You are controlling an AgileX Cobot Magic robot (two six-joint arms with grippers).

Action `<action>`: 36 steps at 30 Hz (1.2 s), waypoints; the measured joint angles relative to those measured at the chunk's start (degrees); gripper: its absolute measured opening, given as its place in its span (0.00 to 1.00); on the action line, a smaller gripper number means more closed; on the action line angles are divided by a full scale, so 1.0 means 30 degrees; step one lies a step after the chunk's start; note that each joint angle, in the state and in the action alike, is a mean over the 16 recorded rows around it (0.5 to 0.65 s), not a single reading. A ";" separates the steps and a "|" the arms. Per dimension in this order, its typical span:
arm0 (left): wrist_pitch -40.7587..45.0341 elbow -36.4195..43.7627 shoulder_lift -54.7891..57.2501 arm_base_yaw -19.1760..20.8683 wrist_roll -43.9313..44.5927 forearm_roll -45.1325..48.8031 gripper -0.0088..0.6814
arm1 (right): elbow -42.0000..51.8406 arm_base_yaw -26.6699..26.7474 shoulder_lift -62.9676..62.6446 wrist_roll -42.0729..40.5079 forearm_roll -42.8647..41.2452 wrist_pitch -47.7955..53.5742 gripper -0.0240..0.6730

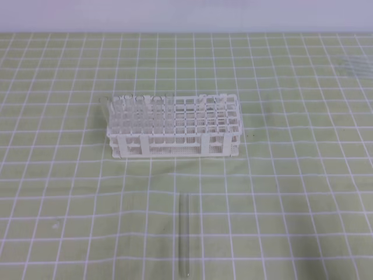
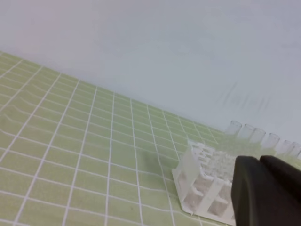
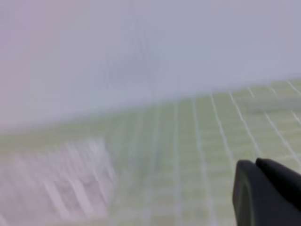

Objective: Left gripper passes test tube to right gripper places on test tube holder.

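The white test tube holder point(image 1: 173, 125) stands mid-table, with several clear tubes upright in its left half. A single clear test tube point(image 1: 185, 234) lies flat on the green checked cloth in front of it, pointing toward the near edge. Neither arm shows in the exterior high view. My left gripper point(image 2: 259, 160) shows as two black fingers pressed together at the lower right of the left wrist view, with the test tube holder point(image 2: 202, 183) beyond them. My right gripper point(image 3: 256, 162) looks the same, shut on nothing, and the test tube holder point(image 3: 56, 188) is a blur at lower left.
A green cloth with a white grid point(image 1: 303, 175) covers the table up to a pale wall point(image 1: 186, 14) at the back. Upright tubes point(image 2: 249, 132) rise above the rack's far side in the left wrist view. The right wrist view is blurred.
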 joint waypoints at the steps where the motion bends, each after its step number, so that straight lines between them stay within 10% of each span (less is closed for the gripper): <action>1: -0.0023 -0.0016 0.0018 0.0000 -0.0061 -0.0024 0.01 | 0.0000 0.0000 0.0000 0.0003 0.0644 -0.0350 0.03; 13: -0.0332 -0.0250 0.0082 0.0000 -0.0711 -0.0339 0.01 | -0.0189 0.0000 0.0028 -0.0038 0.6212 -0.2221 0.03; 23: 0.0316 -0.2479 0.1517 0.0000 -0.1310 -0.0791 0.01 | -0.3776 0.0000 0.3293 -0.0059 0.5134 0.1678 0.03; 36: 0.8154 -0.9386 1.0116 0.0000 0.1532 -0.2483 0.01 | -1.0659 0.0000 1.2645 -0.0059 0.2086 0.8990 0.03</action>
